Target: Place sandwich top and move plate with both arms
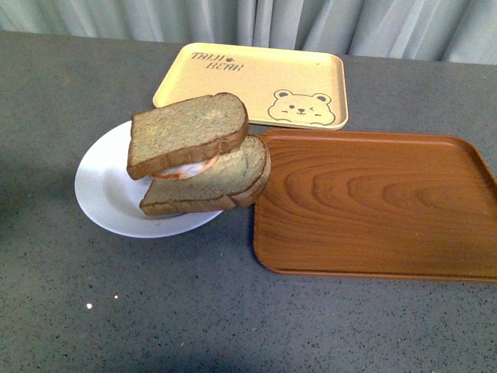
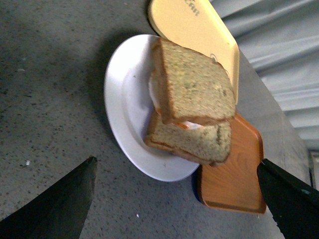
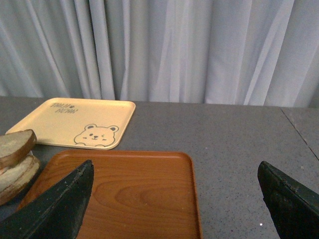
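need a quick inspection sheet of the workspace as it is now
surface: grey speckled table, few pale specks
job's things: sandwich top sits askew on the filling and lower slice, on the plate; lower slice overhangs the plate toward the wooden tray
clutter: yellow bear tray and wooden tray, both bare
grippers: left gripper and right gripper both open, holding nothing
cables: nothing seen
surroundings: pale curtain behind the table

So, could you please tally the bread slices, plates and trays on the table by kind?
Thick brown bread slices: 2, the upper sandwich top and the lower slice.
Round white plate: 1.
Rectangular trays: 2, the yellow bear tray and the brown wooden tray.
Total: 5.
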Robot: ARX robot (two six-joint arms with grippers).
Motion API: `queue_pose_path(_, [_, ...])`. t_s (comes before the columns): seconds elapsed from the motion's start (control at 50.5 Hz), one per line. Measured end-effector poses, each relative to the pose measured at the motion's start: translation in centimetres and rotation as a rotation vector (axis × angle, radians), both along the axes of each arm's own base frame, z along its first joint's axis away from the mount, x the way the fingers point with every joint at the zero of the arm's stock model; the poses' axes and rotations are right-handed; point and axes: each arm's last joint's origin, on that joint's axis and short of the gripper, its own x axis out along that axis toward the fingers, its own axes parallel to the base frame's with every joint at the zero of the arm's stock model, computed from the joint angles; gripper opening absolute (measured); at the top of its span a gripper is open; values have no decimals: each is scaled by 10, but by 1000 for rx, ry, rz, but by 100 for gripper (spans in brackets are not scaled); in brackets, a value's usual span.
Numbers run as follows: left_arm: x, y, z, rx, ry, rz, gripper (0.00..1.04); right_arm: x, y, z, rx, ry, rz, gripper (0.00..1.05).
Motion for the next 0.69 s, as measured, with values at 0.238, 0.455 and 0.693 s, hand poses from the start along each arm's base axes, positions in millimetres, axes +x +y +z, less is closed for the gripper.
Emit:
queue_pose_path(0.238, [22, 0, -49, -35, 130, 80, 96, 0, 0, 0, 0, 0, 0, 96])
queue_pose_path(0.455, [34, -12, -60, -47, 150, 79, 96, 0, 0, 0, 0, 0, 0, 96])
queue_pose_path(0.693, [48, -30, -75, -65, 191, 79, 96, 0, 0, 0, 0, 0, 0, 96])
